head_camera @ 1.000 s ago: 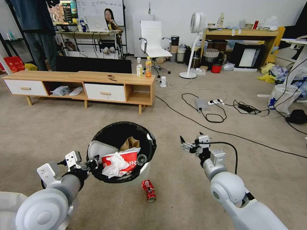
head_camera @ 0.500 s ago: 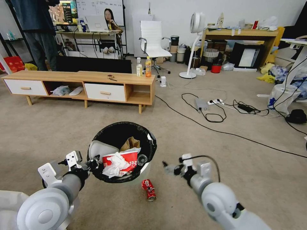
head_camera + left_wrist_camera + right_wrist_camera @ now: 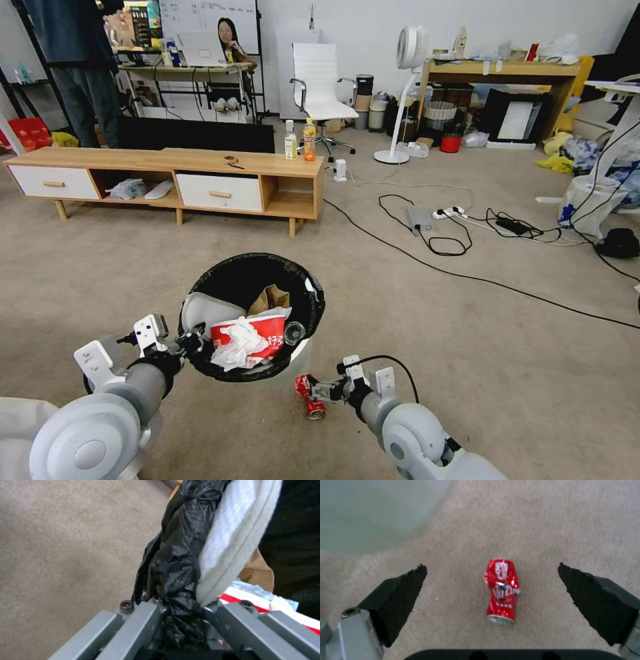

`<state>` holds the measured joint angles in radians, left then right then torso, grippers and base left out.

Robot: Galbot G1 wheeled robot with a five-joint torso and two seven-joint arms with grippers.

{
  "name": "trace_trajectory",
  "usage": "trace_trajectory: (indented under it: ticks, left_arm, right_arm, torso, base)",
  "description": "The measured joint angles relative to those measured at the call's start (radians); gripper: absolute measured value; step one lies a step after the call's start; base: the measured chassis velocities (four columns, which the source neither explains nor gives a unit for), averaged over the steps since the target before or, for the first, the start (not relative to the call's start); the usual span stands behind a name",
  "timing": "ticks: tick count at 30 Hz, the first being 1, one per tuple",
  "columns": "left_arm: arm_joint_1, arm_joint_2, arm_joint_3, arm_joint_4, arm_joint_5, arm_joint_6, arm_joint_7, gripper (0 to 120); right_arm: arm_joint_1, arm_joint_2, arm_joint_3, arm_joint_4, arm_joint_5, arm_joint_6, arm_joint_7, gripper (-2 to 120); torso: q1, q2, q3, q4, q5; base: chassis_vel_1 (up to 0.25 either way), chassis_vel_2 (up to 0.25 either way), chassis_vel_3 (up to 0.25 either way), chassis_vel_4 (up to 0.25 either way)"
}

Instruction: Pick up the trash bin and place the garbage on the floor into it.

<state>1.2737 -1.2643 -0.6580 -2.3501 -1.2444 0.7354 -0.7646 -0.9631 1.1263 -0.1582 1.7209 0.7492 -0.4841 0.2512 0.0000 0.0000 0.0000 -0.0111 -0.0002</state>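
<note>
Looking down from my head, I see my left tool [image 3: 190, 345] clamped on the near rim of the trash bin [image 3: 253, 313], a round white tub with a black liner, held off the floor [image 3: 467, 347]. Inside lie a red-and-white noodle cup [image 3: 257, 331], crumpled tissue and brown paper. My right tool [image 3: 319, 392] hangs just over the crushed can [image 3: 309, 395], partly covering it.

From my left wrist, the tool [image 3: 181, 610] pinches bunched black liner [image 3: 176, 562]; the rim beneath it is hidden.

From my right wrist, my tool's black pads [image 3: 400, 597] stand wide apart, the dented red can [image 3: 501, 591] lying on the carpet between them, untouched. The bin's underside [image 3: 370, 512] is a pale blur beyond.
</note>
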Motion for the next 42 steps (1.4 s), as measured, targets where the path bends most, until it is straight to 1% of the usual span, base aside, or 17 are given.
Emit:
trace_trajectory:
  ticks: [4, 6, 7, 10, 11, 17, 22, 24, 29, 35, 40, 42]
  left_arm:
    - [0.0, -0.002, 0.003, 0.0, 0.001, 0.0, 0.0, 4]
    - [0.002, -0.004, 0.004, 0.001, 0.004, 0.0, 0.0, 4]
    - [0.002, -0.004, 0.004, 0.001, 0.004, 0.0, 0.0, 4]
    - [0.013, -0.005, 0.005, -0.001, 0.009, 0.0, 0.0, 4]
    - [0.013, -0.005, 0.005, -0.001, 0.009, 0.0, 0.0, 4]
    - [0.02, -0.011, 0.004, -0.005, 0.013, 0.0, 0.0, 4]
    - [0.024, -0.017, 0.008, -0.005, 0.019, 0.0, 0.0, 4]
    - [0.029, -0.02, 0.009, -0.009, 0.022, 0.0, 0.0, 4]
    - [0.036, -0.02, 0.006, -0.014, 0.023, 0.0, 0.0, 4]
    - [0.042, -0.022, 0.003, -0.02, 0.023, 0.0, 0.0, 4]
    - [0.047, -0.02, 0.0, -0.021, 0.024, 0.0, 0.0, 4]
    - [0.048, -0.019, 0.0, -0.021, 0.024, 0.0, 0.0, 4]
  right_arm:
    - [0.014, 0.016, -0.011, -0.054, -0.013, 0.013, -0.016, 100]
    - [0.031, 0.052, -0.018, -0.125, -0.036, 0.032, -0.031, 100]
    - [0.031, 0.052, -0.018, -0.125, -0.036, 0.032, -0.031, 100]
    - [0.056, 0.107, -0.034, -0.231, -0.068, 0.053, -0.044, 100]
    - [0.056, 0.107, -0.034, -0.231, -0.068, 0.053, -0.044, 100]
    - [0.091, 0.178, -0.05, -0.384, -0.125, 0.085, -0.055, 100]
    - [0.113, 0.209, -0.052, -0.451, -0.138, 0.088, -0.058, 100]
    - [0.139, 0.24, -0.052, -0.518, -0.151, 0.089, -0.059, 100]
    - [0.158, 0.255, -0.06, -0.555, -0.172, 0.1, -0.061, 100]
    - [0.185, 0.276, -0.064, -0.628, -0.19, 0.112, -0.061, 100]
    - [0.21, 0.301, -0.058, -0.722, -0.217, 0.142, -0.082, 100]
    - [0.213, 0.305, -0.057, -0.736, -0.221, 0.147, -0.086, 100]
  torso:
    - [0.0, 0.0, 0.0, 0.0, 0.0]
    - [0.0, 0.0, 0.0, 0.0001, 0.0003]
    - [0.0, 0.0, 0.0, 0.0001, 0.0003]
    - [0.0, 0.0, 0.0, 0.0003, 0.0001]
    - [0.0, 0.0, 0.0, 0.0003, 0.0001]
    - [0.0, 0.0, 0.0, 0.0002, 0.0]
    - [0.0, 0.0, 0.0, 0.0001, 0.0001]
    - [0.0, 0.0, 0.0, 0.0002, 0.0]
    - [0.0, 0.0, 0.0, 0.0001, 0.0]
    - [0.0, 0.0, 0.0, 0.0001, 0.0001]
    - [0.0, 0.0, 0.0, 0.0002, 0.0001]
    - [0.0, 0.0, 0.0, 0.0002, 0.0002]
  base:
    - [0.0, 0.0, 0.0, 0.0]
    - [0.0, 0.0, 0.0, 0.0]
    - [0.0, 0.0, 0.0, 0.0]
    - [0.0, 0.0, 0.0, 0.0]
    - [0.0, 0.0, 0.0, 0.0]
    - [0.0, 0.0, 0.0, 0.0]
    - [0.0, 0.0, 0.0, 0.0]
    - [0.0, 0.0, 0.0, 0.0]
    - [0.0, 0.0, 0.0, 0.0]
    - [0.0, 0.0, 0.0, 0.0]
    - [0.0, 0.0, 0.0, 0.0]
    - [0.0, 0.0, 0.0, 0.0]
